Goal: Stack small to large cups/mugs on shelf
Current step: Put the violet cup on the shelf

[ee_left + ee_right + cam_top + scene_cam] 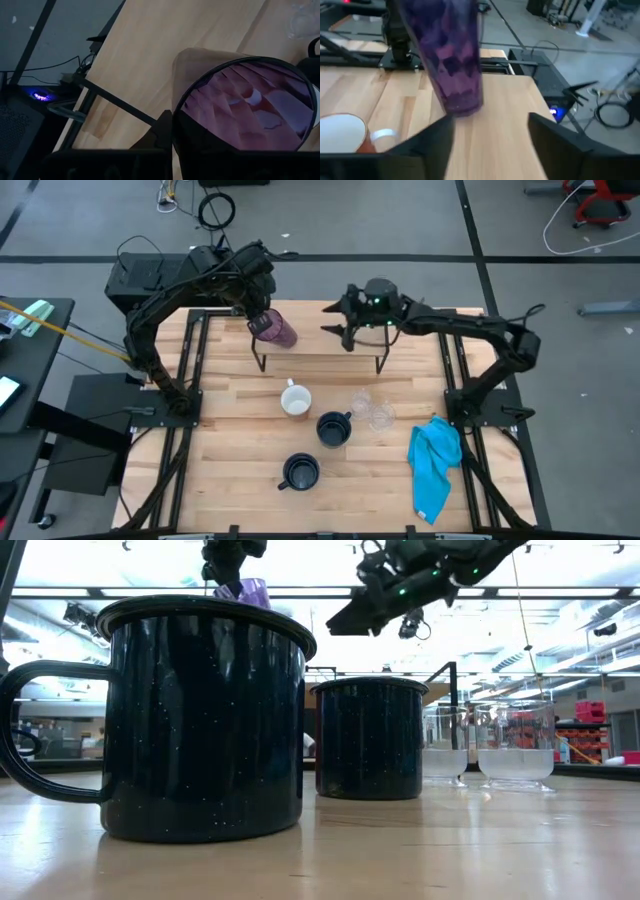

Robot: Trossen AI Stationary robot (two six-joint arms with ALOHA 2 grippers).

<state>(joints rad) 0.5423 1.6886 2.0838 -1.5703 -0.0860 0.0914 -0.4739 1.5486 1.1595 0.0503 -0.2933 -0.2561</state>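
My left gripper is shut on the purple tumbler over the left end of the shelf, a light-wood board on black wire legs. The tumbler tilts, its base low over the board; I cannot tell if it touches. My right gripper is open and empty above the shelf's right half, its fingers pointing at the tumbler. On the table stand the white-and-orange mug, two navy mugs and two clear glasses. My left gripper holds the purple tumbler at the rim of its open mouth, coming from above and from the table's left. One dark finger lies against the outside of the rim; the other is inside the mouth. The tumbler hangs tilted, its base toward the table's right.
A bright blue cloth lies at the table's right near corner. The black arm frames run along both table sides. In the low view the nearest navy mug fills the left, the second navy mug and the glasses beyond.
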